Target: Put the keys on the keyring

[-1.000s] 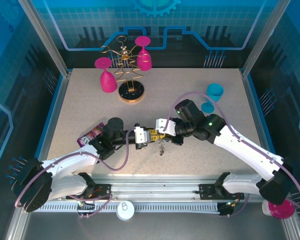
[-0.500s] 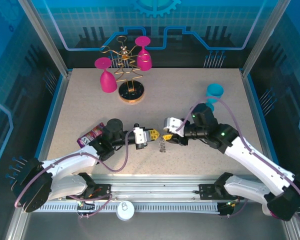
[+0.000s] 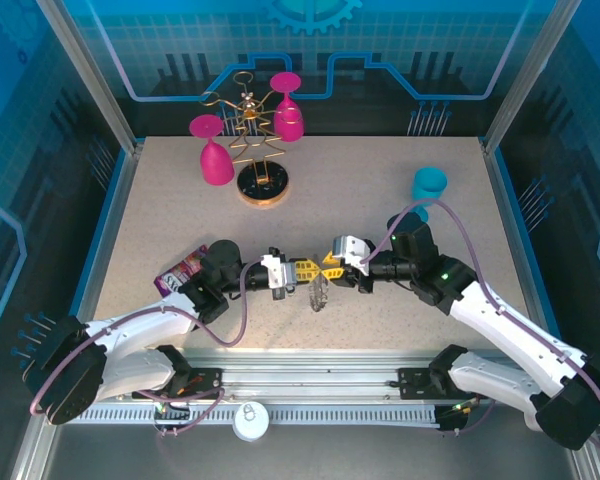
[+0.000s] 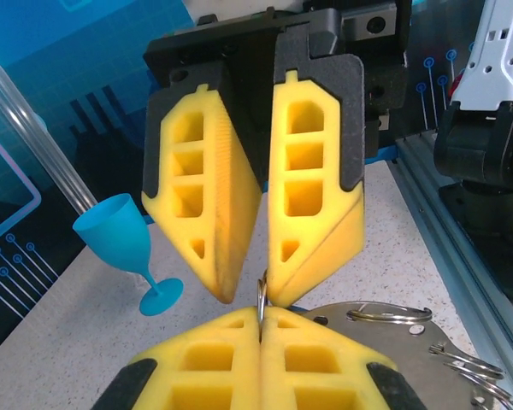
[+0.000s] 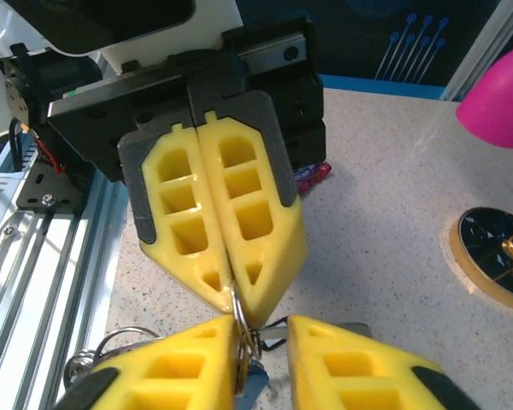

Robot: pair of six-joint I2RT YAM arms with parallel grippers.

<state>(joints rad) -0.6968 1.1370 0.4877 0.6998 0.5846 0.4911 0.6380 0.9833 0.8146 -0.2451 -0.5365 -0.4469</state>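
My left gripper (image 3: 308, 271) (image 4: 261, 312) is shut on a thin metal ring, the keyring (image 4: 261, 295) (image 5: 245, 342), seen edge-on between its yellow pads. My right gripper (image 3: 331, 266) (image 5: 265, 329) meets it tip to tip, with its fingers apart. The ring lies against one right finger (image 5: 197, 359). A key with a blue head (image 5: 258, 384) hangs on the ring just below. A grey metal bundle (image 3: 318, 296) dangles under both grippers above the table. More metal loops (image 4: 389, 314) lie on a grey plate beside my left fingers.
A gold wire rack (image 3: 255, 135) with pink glasses stands at the back left, and its base (image 5: 496, 252) is in the right wrist view. A blue glass (image 3: 428, 185) (image 4: 124, 239) is on the right. A purple packet (image 3: 180, 270) lies by the left arm.
My right gripper opened and drew back to the right. The left gripper closed on the ring.
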